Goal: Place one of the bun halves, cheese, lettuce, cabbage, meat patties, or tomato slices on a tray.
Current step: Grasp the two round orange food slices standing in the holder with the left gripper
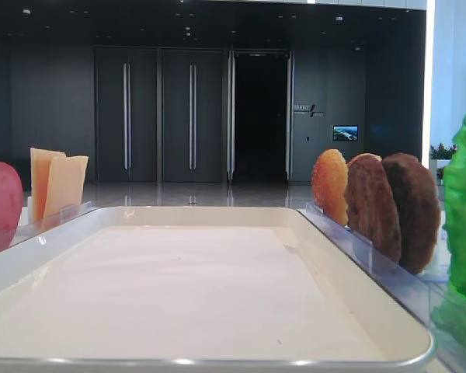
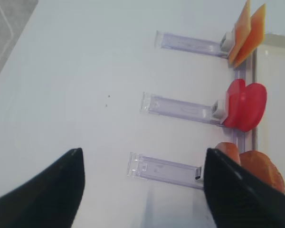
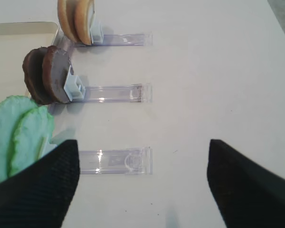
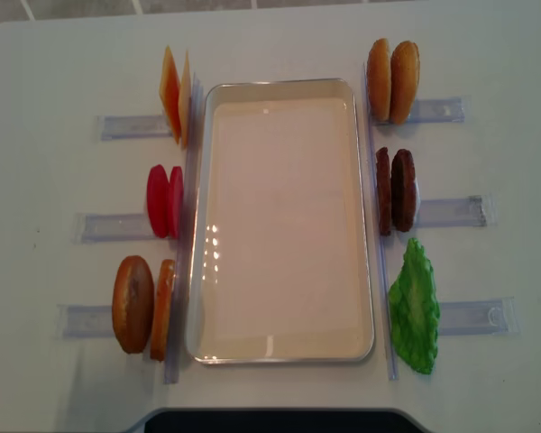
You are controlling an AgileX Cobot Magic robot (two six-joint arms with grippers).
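White tabletop [image 4: 279, 36] all round, smooth and bare-looking between the racks, and beyond it a dim hall with tall dark double doors [image 1: 159, 116], a black open doorway and a small lit screen [image 1: 345, 133] on the far wall.

Dead centre sits the tray [image 4: 284, 356], cream-white, long side running away from the robot, nothing on it.

Left gripper [image 2: 142, 190] now: both dark fingers [image 2: 52, 190] spread wide, nothing between them, only table below. Ahead of its fingertips lie three clear racks [image 2: 164, 168]. Just off the right fingertip stand bun halves [image 2: 256, 166]; further ahead the tomato slices [image 2: 244, 104], upright on edge; furthest ahead, the cheese [image 2: 249, 31], two slices leaning apart. All three sets stand just beside the tray's left rim.

Right gripper [image 3: 142, 185]: fingers [image 3: 42, 190] also wide apart, holding nothing, hovering over bare table. Beside the left fingertip is the lettuce [image 3: 16, 133], pale green and crinkly, at the end of the nearest rack. Ahead of that the meat patties [image 3: 50, 76], two dark discs standing side by side; furthest ahead, a second pair of bun halves at the tray's corner.

From the low front camera the patties and a bun lean in a row along the tray's right rim, lettuce at the edge of view.
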